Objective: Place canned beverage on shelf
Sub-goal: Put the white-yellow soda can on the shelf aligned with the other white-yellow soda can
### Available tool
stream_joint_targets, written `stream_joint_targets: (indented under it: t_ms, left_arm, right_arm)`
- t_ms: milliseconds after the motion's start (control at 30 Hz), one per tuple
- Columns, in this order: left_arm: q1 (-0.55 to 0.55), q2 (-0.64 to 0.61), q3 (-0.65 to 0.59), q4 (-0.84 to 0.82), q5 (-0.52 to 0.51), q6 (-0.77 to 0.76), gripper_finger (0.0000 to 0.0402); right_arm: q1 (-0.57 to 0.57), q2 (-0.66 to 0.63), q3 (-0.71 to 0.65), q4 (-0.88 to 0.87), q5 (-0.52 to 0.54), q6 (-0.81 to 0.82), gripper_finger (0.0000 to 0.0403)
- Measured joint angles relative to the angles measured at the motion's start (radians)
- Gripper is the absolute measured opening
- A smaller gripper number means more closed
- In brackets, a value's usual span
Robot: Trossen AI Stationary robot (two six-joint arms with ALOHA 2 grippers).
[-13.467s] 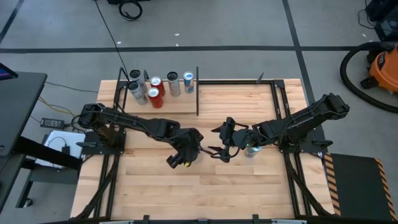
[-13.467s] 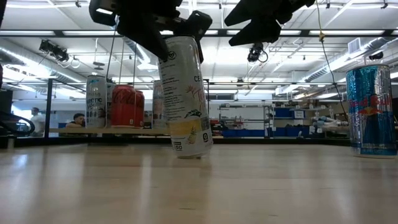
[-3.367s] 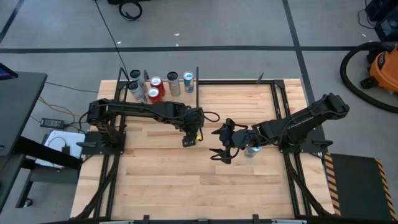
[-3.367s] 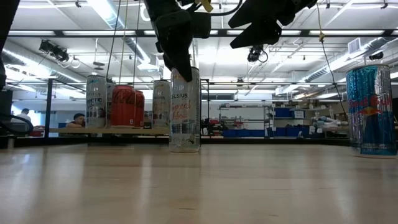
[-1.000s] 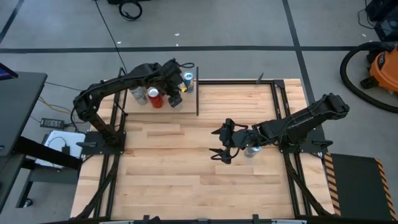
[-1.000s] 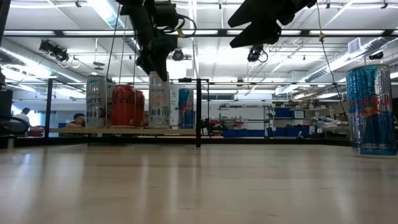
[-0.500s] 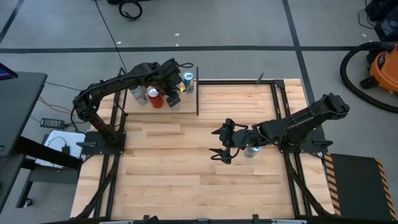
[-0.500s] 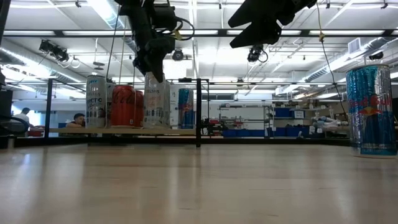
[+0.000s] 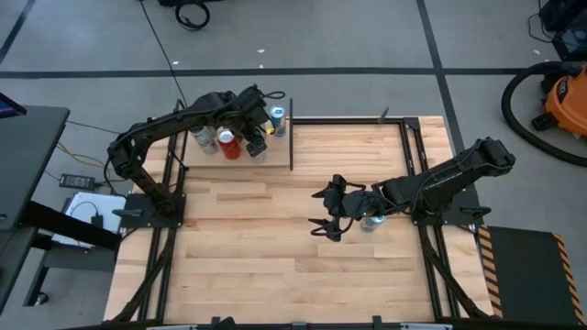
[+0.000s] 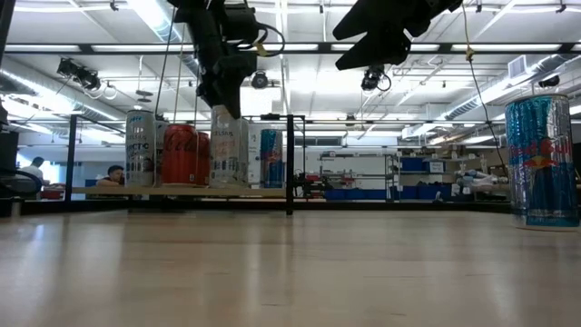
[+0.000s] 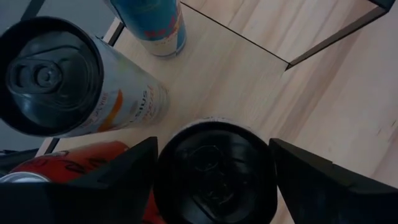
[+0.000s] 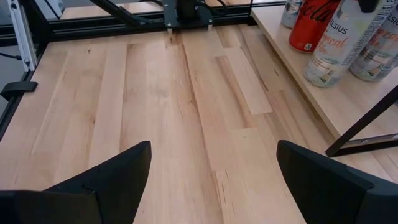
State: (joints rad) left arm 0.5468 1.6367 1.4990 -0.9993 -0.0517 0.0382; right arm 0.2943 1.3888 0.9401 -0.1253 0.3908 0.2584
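The red can (image 11: 56, 165) on the shelf (image 11: 211, 68) is largely hidden behind the left gripper's finger (image 11: 118, 180).

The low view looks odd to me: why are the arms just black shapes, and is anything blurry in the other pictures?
Low view: bright ceiling lights behind turn the left hand into a silhouette above the white can. Left wrist view: the can top, very close to the lens, is dark and soft. High view: evenly lit, faint shadows.

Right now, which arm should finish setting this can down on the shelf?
Left. The left gripper already straddles the white can over the shelf; the right gripper hangs open at mid-table, far from it.
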Motion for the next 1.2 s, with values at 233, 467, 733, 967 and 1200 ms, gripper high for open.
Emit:
stream_joint_targets:
  t_ms: [233,467,733,967,1200]
  left_arm:
    - [0.0,-0.002,0.0,0.008,0.0,0.0,0.0307]
    - [0.0,-0.002,0.018,0.02,0.0,0.0,0.0307]
    - [-0.005,-0.003,0.221,-0.088,0.008,-0.059,0.0307]
    - [-0.101,-0.003,0.364,-0.265,0.039,-0.106,0.0307]
    - [-0.29,-0.003,0.357,-0.323,0.041,-0.047,0.0307]
  right_arm:
    - [0.0,0.0,0.0,0.0,0.0,0.0,0.0357]
    - [0.0,0.0,0.0,0.0,0.0,0.0,0.0357]
    - [0.0,0.0,0.0,0.0,0.0,0.0,0.0357]
    - [0.006,0.0,0.0,-0.001,0.005,0.001,0.0357]
    - [0.045,-0.056,0.015,-0.092,0.007,0.111,0.0357]
